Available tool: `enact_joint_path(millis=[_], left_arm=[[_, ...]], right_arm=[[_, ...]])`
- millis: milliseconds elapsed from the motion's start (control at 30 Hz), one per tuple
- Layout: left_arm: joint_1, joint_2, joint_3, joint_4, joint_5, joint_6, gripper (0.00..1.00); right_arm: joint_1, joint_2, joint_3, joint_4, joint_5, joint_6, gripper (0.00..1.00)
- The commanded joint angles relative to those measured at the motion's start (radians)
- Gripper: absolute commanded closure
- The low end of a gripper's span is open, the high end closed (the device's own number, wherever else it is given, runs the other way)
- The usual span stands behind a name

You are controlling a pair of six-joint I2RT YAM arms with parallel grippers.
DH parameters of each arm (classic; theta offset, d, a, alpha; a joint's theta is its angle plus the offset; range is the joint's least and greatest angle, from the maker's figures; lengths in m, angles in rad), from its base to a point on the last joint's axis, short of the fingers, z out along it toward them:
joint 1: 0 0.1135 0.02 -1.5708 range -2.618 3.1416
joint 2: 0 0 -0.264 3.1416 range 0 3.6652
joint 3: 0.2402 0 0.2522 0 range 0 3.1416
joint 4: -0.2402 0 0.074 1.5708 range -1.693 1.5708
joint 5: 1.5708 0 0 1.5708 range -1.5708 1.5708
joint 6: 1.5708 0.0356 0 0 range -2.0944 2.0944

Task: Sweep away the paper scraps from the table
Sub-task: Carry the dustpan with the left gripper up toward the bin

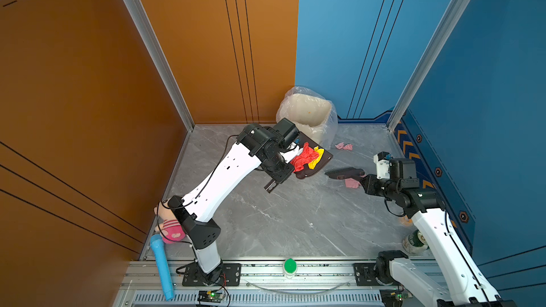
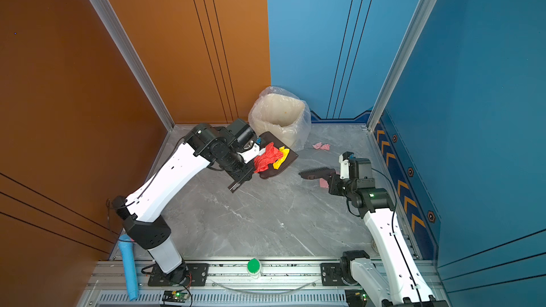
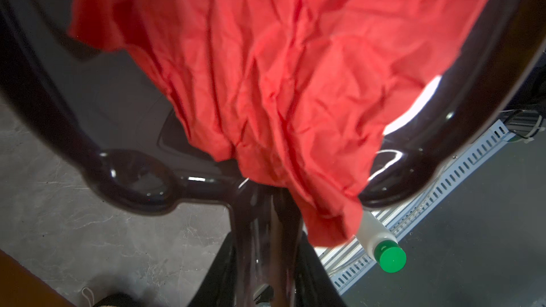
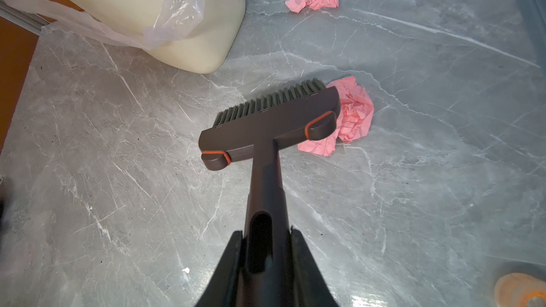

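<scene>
Right gripper [image 4: 266,249] clamps brush [image 4: 270,121] handle; left gripper [image 3: 266,279] (fingers blurred) apparently clamps dustpan [image 1: 320,159]; pink scrap [image 4: 353,113] light, crumpled, best pushed by bristles.

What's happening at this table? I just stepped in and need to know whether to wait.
A cleanup is midway. The left gripper holds a dark dustpan loaded with red and yellow paper scraps, beside the lined bin. The right gripper is shut on a brush, its head next to a pink scrap. Another pink scrap lies on the table nearer the bin.
</scene>
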Motion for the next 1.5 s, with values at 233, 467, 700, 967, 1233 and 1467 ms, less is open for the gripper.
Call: enact_joint_path(millis=[233, 467, 700, 967, 1233, 1467], left_arm=[[0.038, 0.097, 0.218, -0.081, 0.057, 0.036, 1.00], [0.074, 0.143, 0.308, -0.081, 0.078, 0.036, 1.00], [0.108, 0.207, 0.402, -0.077, 0.096, 0.032, 1.00], [0.142, 0.274, 0.502, -0.067, 0.097, 0.018, 1.00], [0.170, 0.314, 0.559, -0.045, 0.106, 0.001, 1.00], [0.183, 0.329, 0.561, -0.046, 0.112, -0.004, 1.00]], right_arm=[[-0.024, 0.001, -0.014, 0.056, -0.029, 0.002, 1.00], [-0.042, 0.009, -0.018, 0.060, -0.044, -0.004, 1.00], [-0.069, 0.023, -0.019, 0.070, -0.062, -0.011, 1.00], [-0.089, 0.048, -0.025, 0.091, -0.083, -0.012, 1.00], [-0.110, 0.076, -0.019, 0.107, -0.105, -0.014, 1.00], [-0.113, 0.089, -0.018, 0.115, -0.129, -0.016, 1.00]])
